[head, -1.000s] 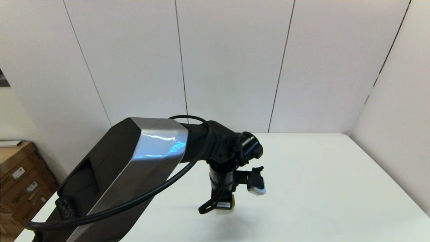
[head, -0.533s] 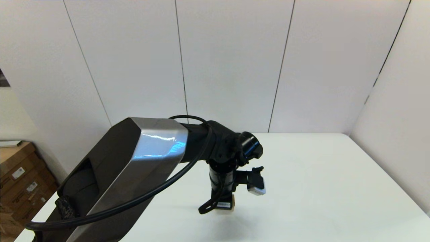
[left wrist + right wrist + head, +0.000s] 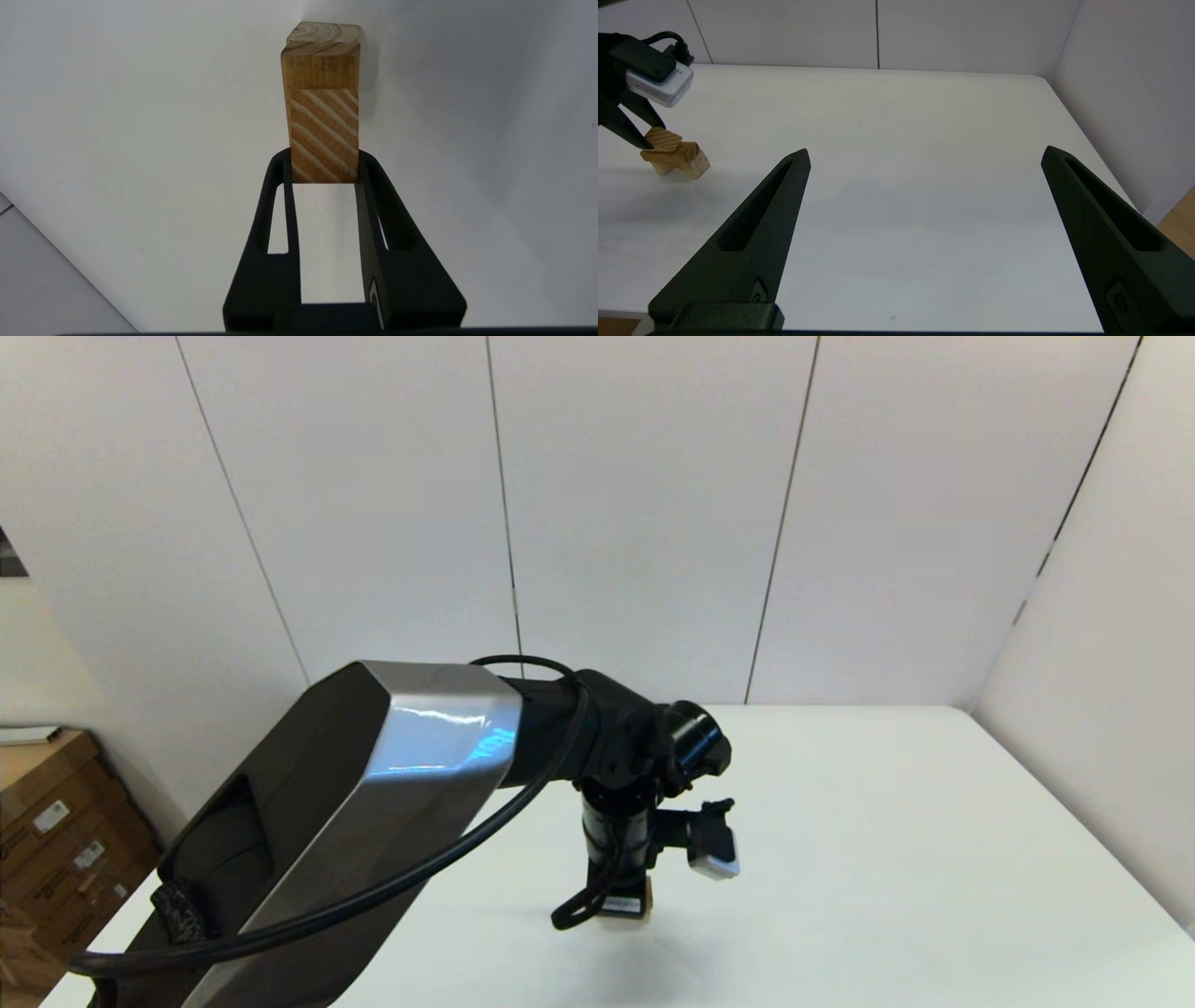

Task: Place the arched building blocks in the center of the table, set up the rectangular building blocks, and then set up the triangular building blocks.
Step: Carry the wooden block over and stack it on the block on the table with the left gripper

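The right gripper [image 3: 924,154] is held well up over the near side of the white table [image 3: 896,140], its fingers spread wide and holding nothing. Farther off, near the middle of the table, the left gripper [image 3: 324,163] points down and pinches a striped wooden block [image 3: 324,135] between its fingers. That block rests across another wooden block [image 3: 682,161] lying on the table.

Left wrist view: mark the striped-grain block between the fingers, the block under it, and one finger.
striped-grain block [image 3: 324,135], left wrist view, on its grained face.
lower block [image 3: 321,70], left wrist view, on its front face.
left gripper's finger [image 3: 275,224], left wrist view, on the black side bar.
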`<action>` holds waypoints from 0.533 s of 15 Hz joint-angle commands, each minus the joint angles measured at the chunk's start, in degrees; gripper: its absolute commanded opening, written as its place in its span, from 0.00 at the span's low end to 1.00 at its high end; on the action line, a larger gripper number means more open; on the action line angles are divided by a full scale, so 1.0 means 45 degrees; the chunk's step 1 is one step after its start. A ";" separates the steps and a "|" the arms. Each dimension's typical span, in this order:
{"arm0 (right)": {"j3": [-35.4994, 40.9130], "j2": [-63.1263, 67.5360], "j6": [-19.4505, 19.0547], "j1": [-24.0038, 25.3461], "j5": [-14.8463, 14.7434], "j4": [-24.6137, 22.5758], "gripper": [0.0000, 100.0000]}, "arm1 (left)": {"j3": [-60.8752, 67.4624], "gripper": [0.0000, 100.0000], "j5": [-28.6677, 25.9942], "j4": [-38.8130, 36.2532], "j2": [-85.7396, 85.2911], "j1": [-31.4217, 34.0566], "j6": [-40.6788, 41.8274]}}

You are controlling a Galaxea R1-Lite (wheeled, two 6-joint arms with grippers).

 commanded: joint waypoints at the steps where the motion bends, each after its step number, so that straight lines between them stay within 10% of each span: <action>1: 0.0020 -0.0003 -0.0006 0.0010 0.0001 -0.0002 1.00 | -0.0001 0.00 0.0018 0.0063 -0.0040 -0.0002 0.0054; 6: 0.0020 -0.0003 -0.0006 0.0010 0.0001 -0.0002 1.00 | -0.0001 0.00 0.0018 0.0102 -0.0059 -0.0022 0.0074; 7: 0.0020 -0.0003 -0.0006 0.0010 0.0001 -0.0002 1.00 | -0.0001 1.00 0.0018 0.0121 -0.0059 -0.0002 0.0074; 8: 0.0020 -0.0003 -0.0006 0.0010 0.0001 -0.0002 1.00 | -0.0001 1.00 0.0018 0.0121 -0.0059 -0.0022 0.0191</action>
